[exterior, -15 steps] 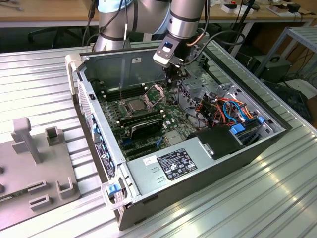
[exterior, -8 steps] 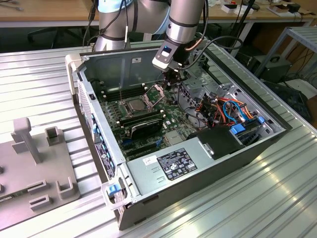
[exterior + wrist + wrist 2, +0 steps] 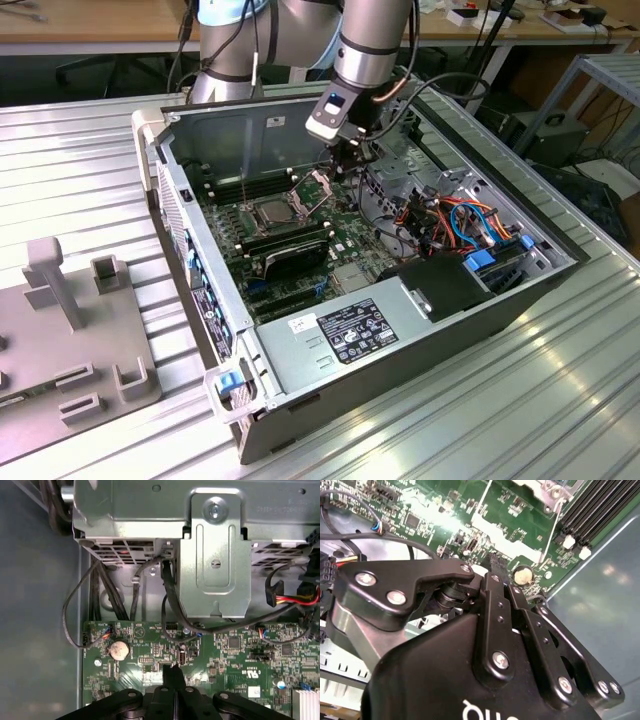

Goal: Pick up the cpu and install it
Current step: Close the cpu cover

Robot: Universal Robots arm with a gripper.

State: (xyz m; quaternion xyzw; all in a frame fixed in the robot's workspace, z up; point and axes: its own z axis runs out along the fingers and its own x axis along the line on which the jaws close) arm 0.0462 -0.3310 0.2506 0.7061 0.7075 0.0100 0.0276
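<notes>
gripper point(image 3: 173, 669): black fingers pressed together, clasping nothing, just above green motherboard point(image 3: 240, 655) | open grey metal computer case point(image 3: 240, 135): holds motherboard | small square silver-grey cpu point(image 3: 272, 212): flat, top up, seated in dark square socket point(image 3: 251, 214), well apart from fingers, beyond raised hinged metal frame point(image 3: 312, 188); edges square with socket

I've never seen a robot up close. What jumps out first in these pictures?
The open computer case on the ribbed metal table, its green motherboard bared. The robot arm reaches down into it, its gripper shut above the board. Toward the exterior view's left of it, a silver-grey square, seemingly the cpu, lies mid-board.
</notes>
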